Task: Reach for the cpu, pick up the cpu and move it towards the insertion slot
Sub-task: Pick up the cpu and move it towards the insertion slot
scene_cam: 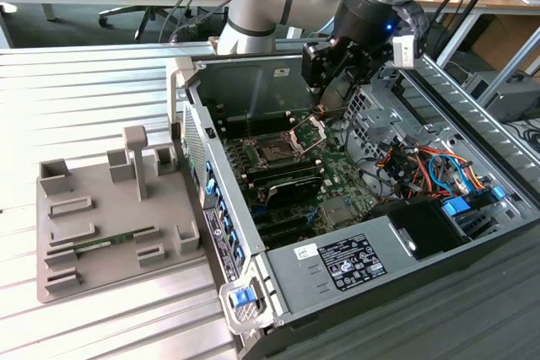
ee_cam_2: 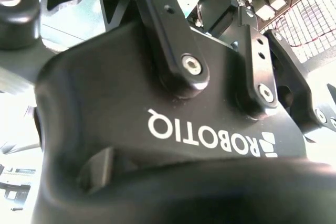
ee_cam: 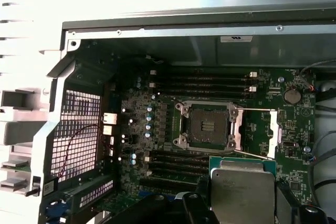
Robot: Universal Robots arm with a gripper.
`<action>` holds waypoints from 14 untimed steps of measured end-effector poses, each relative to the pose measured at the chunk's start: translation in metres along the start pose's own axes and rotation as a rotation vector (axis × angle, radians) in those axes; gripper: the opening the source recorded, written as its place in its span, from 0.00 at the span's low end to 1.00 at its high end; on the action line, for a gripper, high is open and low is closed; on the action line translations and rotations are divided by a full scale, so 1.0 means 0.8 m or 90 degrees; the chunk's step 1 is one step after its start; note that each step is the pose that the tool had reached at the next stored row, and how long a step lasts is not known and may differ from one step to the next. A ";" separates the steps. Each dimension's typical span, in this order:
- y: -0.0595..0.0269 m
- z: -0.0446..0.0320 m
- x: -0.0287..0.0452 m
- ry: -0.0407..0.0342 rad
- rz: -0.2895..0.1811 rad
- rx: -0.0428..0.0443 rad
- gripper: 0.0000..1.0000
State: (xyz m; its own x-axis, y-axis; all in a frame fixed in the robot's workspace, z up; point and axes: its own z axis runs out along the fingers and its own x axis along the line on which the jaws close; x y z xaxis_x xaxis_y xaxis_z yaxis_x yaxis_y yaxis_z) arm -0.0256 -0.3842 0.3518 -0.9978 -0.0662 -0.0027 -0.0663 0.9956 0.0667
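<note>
The cpu (ee_cam: 242, 188), a pale silver square with a thin rim, sits between the dark fingers (ee_cam: 201, 203) of my gripper (ee_cam: 242, 195), which is shut on it in the first wrist view. The insertion slot (ee_cam: 207, 125) is a dark square socket on the motherboard, with its silver clamp frame (ee_cam: 273, 132) swung open to one side. The cpu hangs above the board, a short way off the socket and not over it. In the exterior view my gripper (scene_cam: 325, 100) hovers inside the open computer case, just behind the insertion slot (scene_cam: 276, 153).
Long black memory slots (ee_cam: 202, 80) run along both sides of the socket. Case walls (scene_cam: 253, 69) ring the board; coloured cables (scene_cam: 422, 166) and a power supply (scene_cam: 354, 263) lie toward the exterior view's right. A grey tray (scene_cam: 63, 271) with a green memory stick (scene_cam: 105, 242) lies at its left.
</note>
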 end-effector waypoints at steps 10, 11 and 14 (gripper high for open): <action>0.000 0.0030 0.0000 0.0001 0.000 0.0001 0.55; 0.000 0.0035 0.0000 0.0000 0.000 0.0000 0.55; 0.000 0.0051 0.0000 0.0001 0.000 0.0000 0.55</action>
State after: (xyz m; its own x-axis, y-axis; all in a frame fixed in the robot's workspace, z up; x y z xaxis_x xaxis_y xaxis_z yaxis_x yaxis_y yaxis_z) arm -0.0256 -0.3839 0.3477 -0.9978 -0.0663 -0.0026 -0.0663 0.9956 0.0667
